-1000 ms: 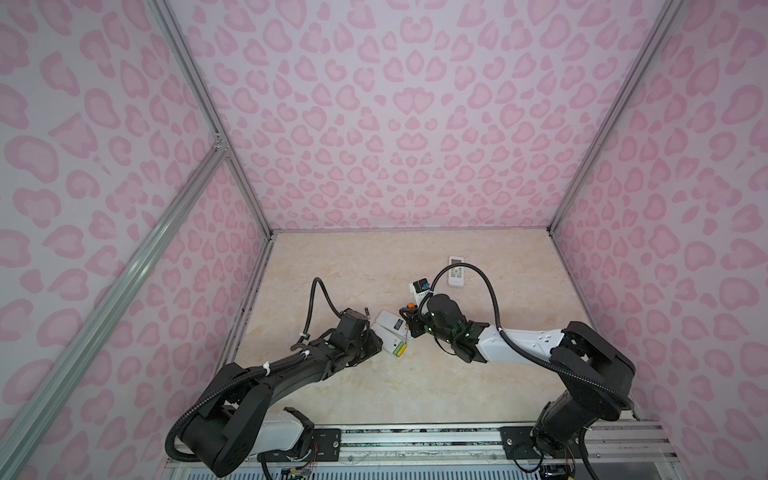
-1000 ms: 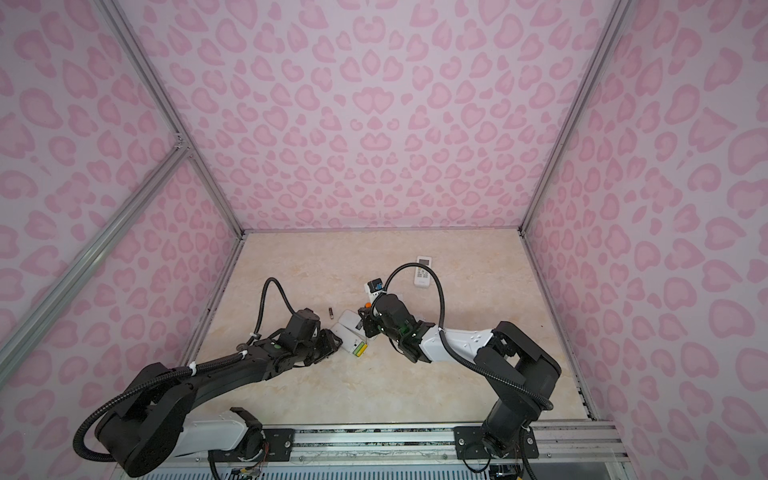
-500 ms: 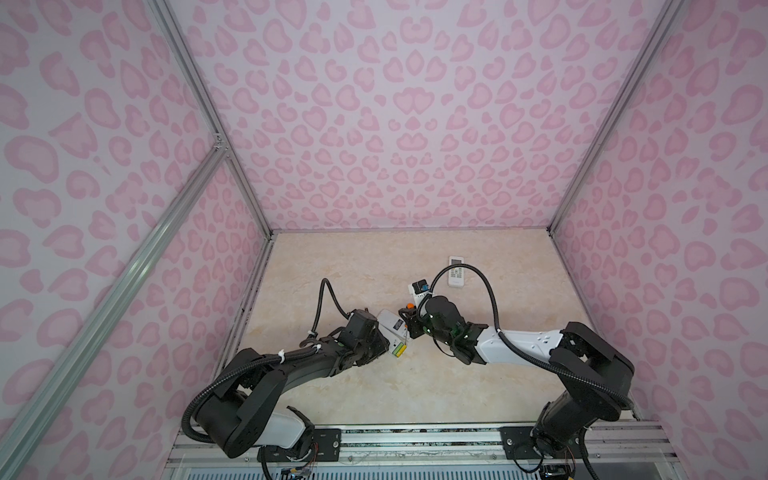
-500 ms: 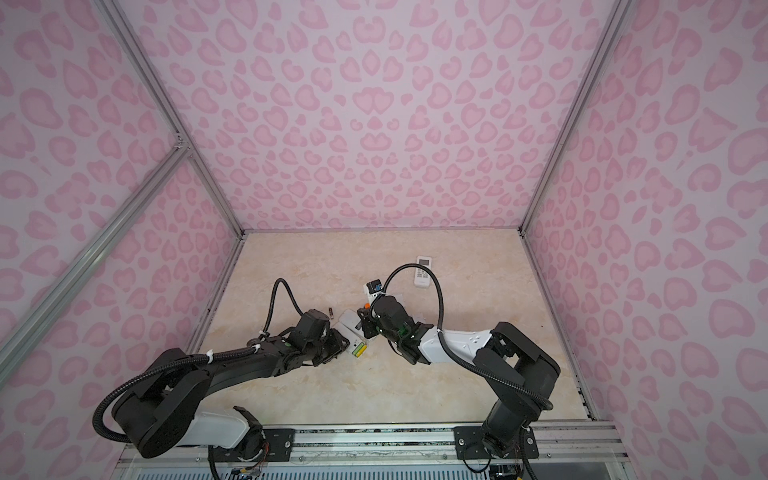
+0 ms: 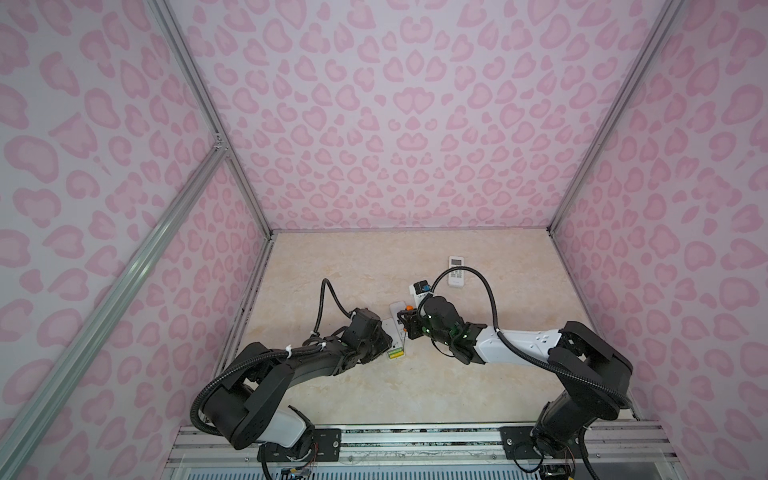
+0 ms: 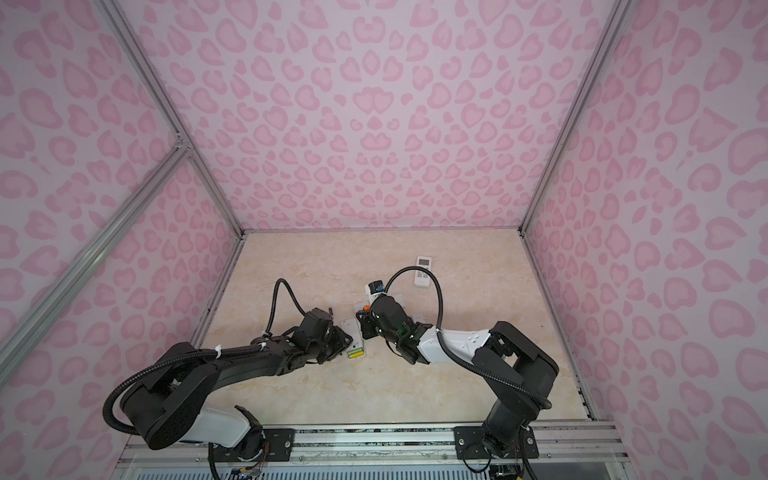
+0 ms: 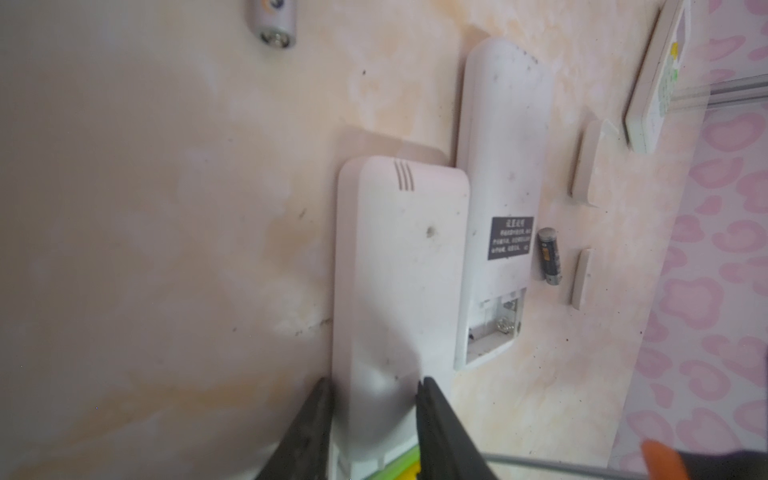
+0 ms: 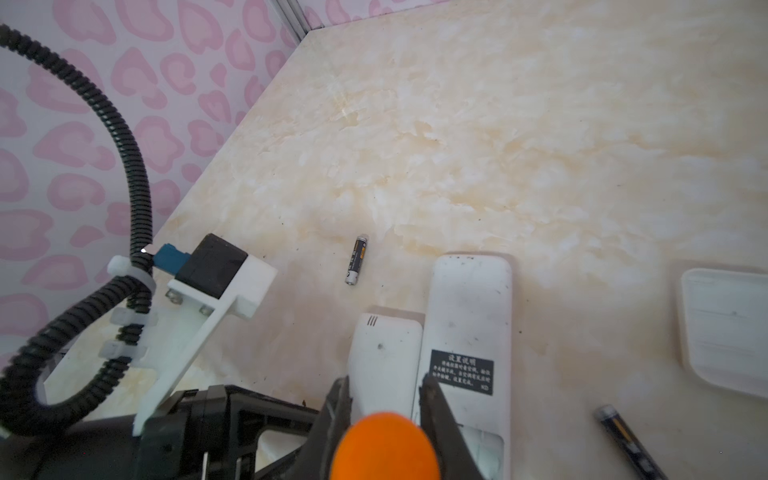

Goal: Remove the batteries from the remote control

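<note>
A white remote control lies back-up, with a green and a yellow battery in its open near end. My left gripper straddles that end, a finger against each long side; in a top view it covers part of the remote. My right gripper is shut on the orange-and-black screwdriver handle. The screwdriver's thin shaft points at the batteries. Loose black batteries lie on the table on either side of the remotes.
A second white remote lies right beside the first, its battery bay open and empty. A third remote lies face-up near the back. Small white covers lie beyond the second remote. Pink patterned walls enclose the table.
My left arm has stretched forward and dropped lower, bringing its gripper onto the remote's near end, and its jaws have narrowed. The right gripper with the screwdriver has barely moved.
</note>
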`<state>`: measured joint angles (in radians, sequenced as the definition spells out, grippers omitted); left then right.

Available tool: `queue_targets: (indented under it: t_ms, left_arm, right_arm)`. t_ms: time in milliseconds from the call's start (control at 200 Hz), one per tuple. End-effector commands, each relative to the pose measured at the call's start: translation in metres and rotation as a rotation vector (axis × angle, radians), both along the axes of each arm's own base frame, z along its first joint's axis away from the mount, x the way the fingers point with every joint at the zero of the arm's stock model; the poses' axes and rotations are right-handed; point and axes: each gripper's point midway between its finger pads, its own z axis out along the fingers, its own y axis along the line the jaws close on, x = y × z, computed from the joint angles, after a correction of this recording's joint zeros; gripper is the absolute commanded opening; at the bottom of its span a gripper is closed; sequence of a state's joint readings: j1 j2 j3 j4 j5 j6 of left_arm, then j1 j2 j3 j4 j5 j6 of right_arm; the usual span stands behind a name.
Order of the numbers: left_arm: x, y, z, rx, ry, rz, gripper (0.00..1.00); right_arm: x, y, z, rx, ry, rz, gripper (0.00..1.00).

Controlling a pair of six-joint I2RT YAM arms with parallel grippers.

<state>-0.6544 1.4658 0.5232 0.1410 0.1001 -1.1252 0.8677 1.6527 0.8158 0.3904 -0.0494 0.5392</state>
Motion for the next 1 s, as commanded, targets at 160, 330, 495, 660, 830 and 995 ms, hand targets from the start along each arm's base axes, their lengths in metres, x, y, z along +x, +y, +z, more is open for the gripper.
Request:
queue_targets:
  t_ms: [160, 330, 495, 660, 830, 995]
  left_arm:
    - [-0.02, 0.008, -0.019, 0.042, 0.088, 0.011, 0.37]
    - [-0.025, 0.005, -0.019, 0.036, 0.094, 0.006, 0.33]
    - [-0.028, -0.001, -0.014, 0.022, 0.087, -0.008, 0.31]
    - [-0.023, 0.001, -0.003, 0.04, 0.05, -0.015, 0.32]
    - [-0.016, 0.002, 0.008, 0.034, 0.024, -0.025, 0.35]
    - [-0.007, 0.014, 0.004, 0.041, 0.032, -0.009, 0.35]
  right_arm:
    - [-0.002, 0.007, 0.009, 0.079, 0.048, -0.01, 0.0]
    - [-0.002, 0.006, 0.009, 0.094, 0.056, -0.02, 0.0]
    - [-0.001, -0.008, 0.008, 0.026, 0.02, -0.045, 0.0]
    - [-0.003, -0.015, 0.013, -0.019, -0.045, -0.026, 0.0]
    - [-0.005, -0.01, 0.019, -0.04, -0.12, 0.047, 0.0]
    - [-0.005, -0.002, 0.02, -0.055, -0.148, 0.098, 0.0]
